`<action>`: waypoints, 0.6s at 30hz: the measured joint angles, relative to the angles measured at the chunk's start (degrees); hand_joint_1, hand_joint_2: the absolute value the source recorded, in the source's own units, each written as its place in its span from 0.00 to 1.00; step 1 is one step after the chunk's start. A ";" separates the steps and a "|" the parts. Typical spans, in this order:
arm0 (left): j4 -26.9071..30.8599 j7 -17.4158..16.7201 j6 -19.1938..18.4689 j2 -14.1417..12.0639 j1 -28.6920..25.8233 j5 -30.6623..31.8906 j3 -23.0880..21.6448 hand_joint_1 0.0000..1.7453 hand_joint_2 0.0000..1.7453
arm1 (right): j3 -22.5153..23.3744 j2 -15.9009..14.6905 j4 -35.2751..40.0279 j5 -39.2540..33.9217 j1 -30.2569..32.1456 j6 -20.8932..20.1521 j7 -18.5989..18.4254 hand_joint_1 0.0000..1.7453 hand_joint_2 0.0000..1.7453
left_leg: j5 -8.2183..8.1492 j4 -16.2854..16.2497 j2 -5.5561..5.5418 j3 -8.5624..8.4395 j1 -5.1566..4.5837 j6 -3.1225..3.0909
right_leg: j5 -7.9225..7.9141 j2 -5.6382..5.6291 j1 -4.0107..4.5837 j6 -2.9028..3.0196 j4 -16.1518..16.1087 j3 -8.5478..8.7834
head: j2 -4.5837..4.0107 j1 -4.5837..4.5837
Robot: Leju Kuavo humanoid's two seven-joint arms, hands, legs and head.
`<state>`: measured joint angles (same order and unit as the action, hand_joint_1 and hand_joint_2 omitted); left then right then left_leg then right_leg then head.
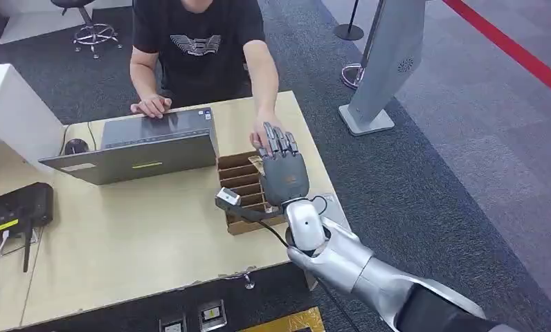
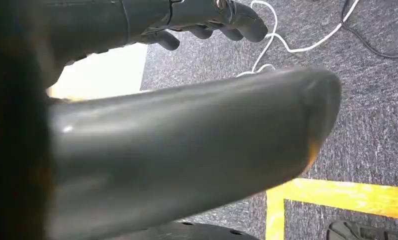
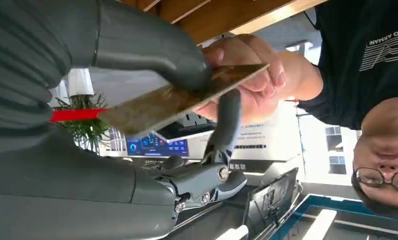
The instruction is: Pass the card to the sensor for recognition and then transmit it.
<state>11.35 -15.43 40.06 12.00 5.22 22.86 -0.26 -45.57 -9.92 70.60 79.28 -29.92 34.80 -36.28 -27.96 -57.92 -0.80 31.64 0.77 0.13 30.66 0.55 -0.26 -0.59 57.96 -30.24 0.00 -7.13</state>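
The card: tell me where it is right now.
In the right wrist view the card is pinched in the right hand, with the person's hand gripping its far end; the head view places this above the cardboard box.

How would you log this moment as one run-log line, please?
phase: handover | right hand: pinches card | person's hand: grips card | left hand: idle

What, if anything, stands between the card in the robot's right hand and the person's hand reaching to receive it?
Nothing visible does. The right wrist view shows the right hand pinching the card while the person's hand already grips its far end, above the cardboard box.
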 joint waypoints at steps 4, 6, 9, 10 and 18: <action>0.00 0.00 0.00 0.00 -0.11 0.00 0.00 0.00 0.00 | 0.00 0.00 0.00 0.00 0.01 0.20 0.05 0.90 1.00 | 0.00 0.00 0.00 0.00 0.00 0.00 | 0.00 0.00 0.00 0.00 0.00 0.00 | 0.00 0.00; 0.00 0.00 0.00 0.00 -0.17 0.00 0.00 0.00 0.00 | 0.00 -0.02 0.00 -0.15 0.08 0.63 0.05 0.93 1.00 | 0.00 0.00 0.00 0.00 0.00 0.00 | 0.00 0.00 0.00 0.00 0.00 0.00 | 0.00 0.00; 0.00 0.00 0.00 0.00 -0.22 0.00 0.00 0.00 0.00 | 0.02 -0.02 0.00 -0.55 0.20 1.14 0.05 0.93 1.00 | 0.00 0.00 0.00 0.00 0.00 0.00 | 0.00 0.00 0.00 0.00 0.00 0.00 | 0.00 0.00; 0.00 0.00 0.00 0.00 -0.22 0.00 0.00 0.00 0.00 | 0.02 -0.07 0.00 -0.57 0.22 1.33 0.05 0.96 1.00 | 0.00 0.00 0.00 0.00 0.00 0.00 | 0.00 0.00 0.00 0.00 0.00 0.00 | 0.00 0.02; 0.00 0.00 0.00 0.00 -0.22 -0.07 -0.13 0.00 0.00 | 0.50 -0.26 0.55 -0.59 0.59 1.99 -0.20 0.99 1.00 | 0.00 0.00 0.01 -0.01 0.00 0.00 | 0.00 -0.01 0.00 0.00 0.00 -0.01 | 0.00 0.00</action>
<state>11.34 -15.43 40.06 12.00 5.00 22.80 -0.39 -45.07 -10.19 71.14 78.68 -29.33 36.79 -36.48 -27.96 -57.92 -0.79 31.63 0.77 0.13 30.66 0.55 -0.26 -0.59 57.95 -30.25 0.00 -7.13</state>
